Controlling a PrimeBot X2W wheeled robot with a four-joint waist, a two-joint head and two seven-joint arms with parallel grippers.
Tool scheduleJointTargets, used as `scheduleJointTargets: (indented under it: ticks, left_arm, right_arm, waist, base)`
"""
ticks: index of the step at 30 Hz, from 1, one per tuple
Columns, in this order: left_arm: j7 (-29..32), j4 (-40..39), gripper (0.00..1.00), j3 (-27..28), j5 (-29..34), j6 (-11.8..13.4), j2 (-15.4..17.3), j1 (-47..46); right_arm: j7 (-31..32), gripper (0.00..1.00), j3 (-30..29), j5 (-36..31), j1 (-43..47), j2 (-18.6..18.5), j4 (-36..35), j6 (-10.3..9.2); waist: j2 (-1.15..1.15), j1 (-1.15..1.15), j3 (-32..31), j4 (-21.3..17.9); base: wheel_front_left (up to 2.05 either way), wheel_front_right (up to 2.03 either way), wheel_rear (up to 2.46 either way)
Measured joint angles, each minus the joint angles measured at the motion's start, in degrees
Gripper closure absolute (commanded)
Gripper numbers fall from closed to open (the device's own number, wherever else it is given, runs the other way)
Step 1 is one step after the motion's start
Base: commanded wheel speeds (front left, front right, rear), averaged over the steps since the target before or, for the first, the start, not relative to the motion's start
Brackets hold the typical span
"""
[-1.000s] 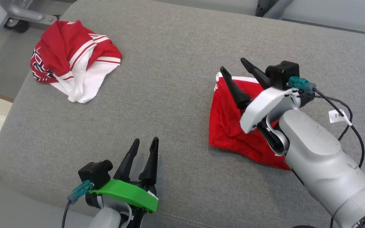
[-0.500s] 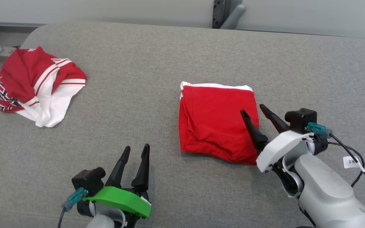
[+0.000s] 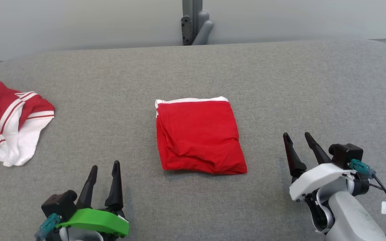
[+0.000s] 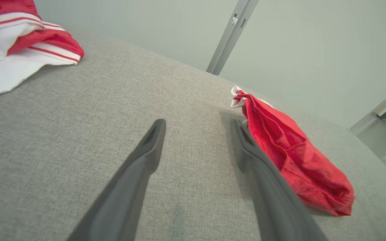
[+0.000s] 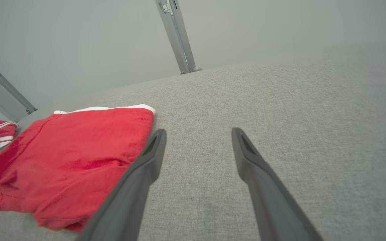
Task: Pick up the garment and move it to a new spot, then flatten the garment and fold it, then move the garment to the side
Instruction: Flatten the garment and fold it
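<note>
Already done: I judged the red garment (image 3: 198,135) folded square on the table (image 3: 280,83).
Garment: lay between my claws, slightly ahead, touched by neither.
Left claw (image 3: 105,166): spread wide, empty.
Right claw (image 3: 297,134): spread wide, empty.
Remaining: seemingly only the move aside.

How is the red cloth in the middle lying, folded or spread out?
Folded: the red cloth lies as a compact, roughly square stack on the grey surface, with layered edges showing along one side.

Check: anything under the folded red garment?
The folded red garment lies on the grey fabric surface. Nothing pokes out at its edges; directly beneath it is covered.
</note>
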Motion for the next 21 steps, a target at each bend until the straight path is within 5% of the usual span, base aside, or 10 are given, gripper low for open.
scheduleJointTargets:
  ticks: [10, 21]
  left_arm:
    - [0.00, -0.16, 0.00, 7.97, 9.49, 0.00, 0.01, 2.41]
    - [0.00, 0.24, 0.00, 10.94, 14.11, 0.52, 0.02, 4.53]
  right_arm:
    - [0.00, 0.00, -8.65, -7.57, 7.45, 2.65, -3.78, 0.00]
    - [0.00, 0.00, -10.47, -10.92, 10.10, 4.12, -5.61, 0.00]
  waist:
    - [0.00, 0.00, -2.93, -4.56]
    - [0.00, 0.00, -4.35, -5.83]
  base:
    - [0.00, 0.00, 0.00]
    - [0.00, 0.00, 0.00]
